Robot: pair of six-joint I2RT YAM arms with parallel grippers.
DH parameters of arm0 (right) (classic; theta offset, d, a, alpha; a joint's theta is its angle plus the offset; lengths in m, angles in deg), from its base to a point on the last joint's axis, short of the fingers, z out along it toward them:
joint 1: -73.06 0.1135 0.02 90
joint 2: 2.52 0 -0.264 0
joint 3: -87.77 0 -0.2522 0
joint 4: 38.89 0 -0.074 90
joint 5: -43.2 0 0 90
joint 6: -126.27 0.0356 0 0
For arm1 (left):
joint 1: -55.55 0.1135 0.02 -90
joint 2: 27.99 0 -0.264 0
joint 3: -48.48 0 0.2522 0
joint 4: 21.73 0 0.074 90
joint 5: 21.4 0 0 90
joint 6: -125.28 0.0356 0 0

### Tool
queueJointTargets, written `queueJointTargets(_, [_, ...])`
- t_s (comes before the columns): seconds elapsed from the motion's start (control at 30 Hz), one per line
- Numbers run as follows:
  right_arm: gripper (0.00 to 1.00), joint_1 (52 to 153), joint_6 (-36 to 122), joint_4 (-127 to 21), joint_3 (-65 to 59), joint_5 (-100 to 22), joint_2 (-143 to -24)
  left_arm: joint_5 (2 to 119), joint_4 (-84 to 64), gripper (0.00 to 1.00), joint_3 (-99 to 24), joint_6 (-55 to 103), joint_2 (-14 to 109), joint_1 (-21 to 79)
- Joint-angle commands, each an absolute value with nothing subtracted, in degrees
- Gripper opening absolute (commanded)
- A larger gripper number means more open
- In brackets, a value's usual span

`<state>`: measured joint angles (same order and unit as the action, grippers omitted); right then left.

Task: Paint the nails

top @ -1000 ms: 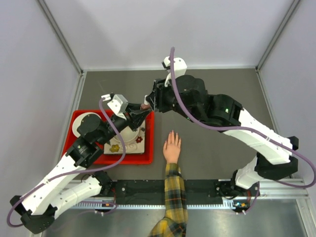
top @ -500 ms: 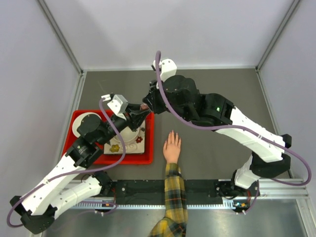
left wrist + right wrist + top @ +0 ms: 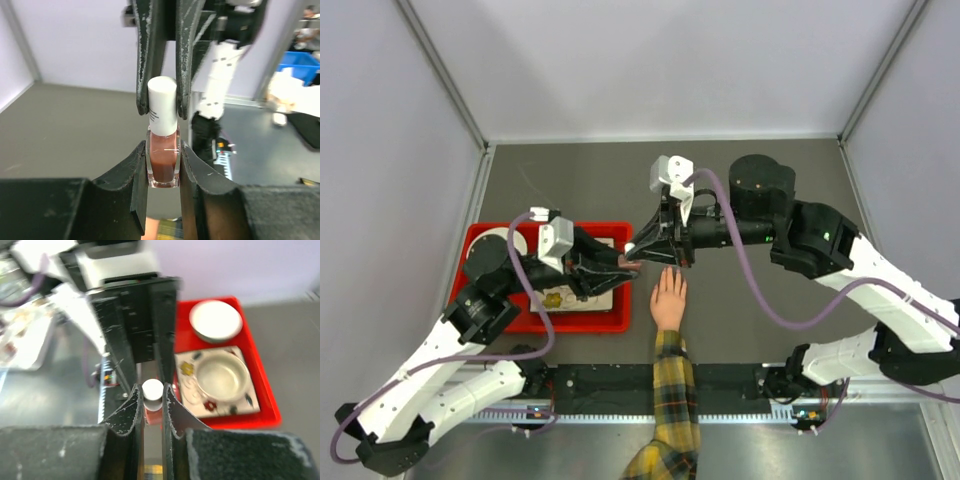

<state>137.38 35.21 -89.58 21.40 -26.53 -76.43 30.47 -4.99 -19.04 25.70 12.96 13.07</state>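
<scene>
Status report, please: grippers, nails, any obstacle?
Left gripper shut on polish bottle; right gripper shut on its white cap. Hand flat on table, nails too small to judge. Nothing blocking.

**Glass, plastic and scuffed black fingers**

In the middle of the left wrist view, the polish bottle (image 3: 163, 162) is clear, glossy glass with a red-brown liquid inside. Its cap (image 3: 162, 92) is smooth white plastic, rather matt. The fingers of the left gripper (image 3: 163, 147) and of the right gripper (image 3: 162, 110) are matt black, with pale scratches and scuffs. In the top view, the red tray (image 3: 590, 322) at centre left looks like shiny plastic. The table (image 3: 570, 185) is matt grey, and the plaid sleeve (image 3: 670, 400) at the bottom is cloth.
</scene>
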Motion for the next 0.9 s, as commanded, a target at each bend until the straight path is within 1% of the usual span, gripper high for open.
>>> queueJointTargets(0.0, [0.00,136.6,29.2,-90.0,26.0,-1.1,-80.9,26.6,-11.6,0.00,-20.6,22.4,12.8,13.1])
queueJointTargets(0.03, [0.00,135.7,29.2,-89.7,26.3,-0.9,-81.2,27.0,-11.1,0.00,-20.5,22.4,12.8,13.1])
queueJointTargets(0.1, [0.00,135.5,30.1,-88.8,25.8,-4.8,-81.2,29.4,-10.5,0.00,-20.5,22.9,12.9,13.1])
queueJointTargets(0.13, [0.07,135.5,32.5,-86.9,25.7,-8.4,-81.1,31.0,-10.1,0.00,-20.5,23.6,12.9,13.1])
queueJointTargets(0.17, [0.17,135.6,34.0,-86.3,25.7,-15.5,-81.2,32.4,-8.9,0.00,-20.6,24.1,13.1,13.1])
queueJointTargets(0.2, [0.41,135.5,35.4,-86.0,26.0,-19.6,-81.4,33.9,-8.3,0.00,-20.8,24.8,13.3,13.1])
queueJointTargets(0.23, [0.51,135.6,39.8,-85.4,26.2,-23.6,-81.4,38.4,-8.2,0.00,-21.0,26.0,13.6,13.0])
queueJointTargets(0.27, [0.55,135.6,42.1,-85.3,26.5,-32.5,-81.5,40.6,-5.8,0.00,-21.2,26.5,14.3,13.0])
queueJointTargets(0.3, [0.62,135.6,44.6,-85.2,26.5,-36.7,-81.2,43.1,-5.3,0.00,-21.4,27.2,14.5,13.0])
queueJointTargets(0.33, [0.64,135.6,49.8,-85.5,26.6,-41.0,-81.0,47.7,-5.0,0.00,-21.4,28.2,14.8,13.0])
queueJointTargets(0.37, [0.64,135.9,52.8,-86.9,26.6,-50.0,-80.8,50.8,-4.5,0.00,-21.4,28.6,15.4,13.0])
queueJointTargets(0.43, [0.65,136.1,60.0,-88.4,26.2,-56.0,-80.1,57.6,-4.4,0.00,-20.8,29.5,15.9,13.0])
queueJointTargets(0.47, [0.65,136.4,61.3,-90.1,26.7,-61.8,-80.1,58.9,-4.5,0.00,-20.7,29.9,16.2,13.0])
queueJointTargets(0.5, [0.64,137.7,62.3,-91.3,27.4,-64.9,-80.4,59.7,-4.9,0.00,-20.6,30.3,16.5,13.0])
queueJointTargets(0.53, [0.61,138.2,63.2,-92.5,28.6,-67.3,-81.4,59.8,-5.0,0.00,-20.6,31.6,16.7,13.0])
queueJointTargets(0.57, [0.48,138.6,63.5,-95.2,31.3,-70.4,-82.2,59.8,-5.0,0.00,-20.7,31.9,16.9,13.0])
queueJointTargets(0.6, [0.45,139.4,63.8,-95.8,32.4,-71.1,-82.9,59.8,-5.0,0.00,-20.8,32.0,17.1,13.0])
queueJointTargets(0.67, [0.42,140.0,63.5,-95.5,33.8,-70.8,-84.2,59.8,-5.7,0.00,-20.7,32.2,16.8,13.0])
queueJointTargets(0.73, [0.42,140.6,63.3,-95.3,34.4,-71.0,-85.2,59.6,-6.1,0.00,-20.6,32.4,16.6,13.0])
queueJointTargets(0.87, [0.47,141.4,63.2,-96.7,37.4,-70.7,-88.4,59.8,-5.8,0.00,-20.5,32.6,16.1,13.0])
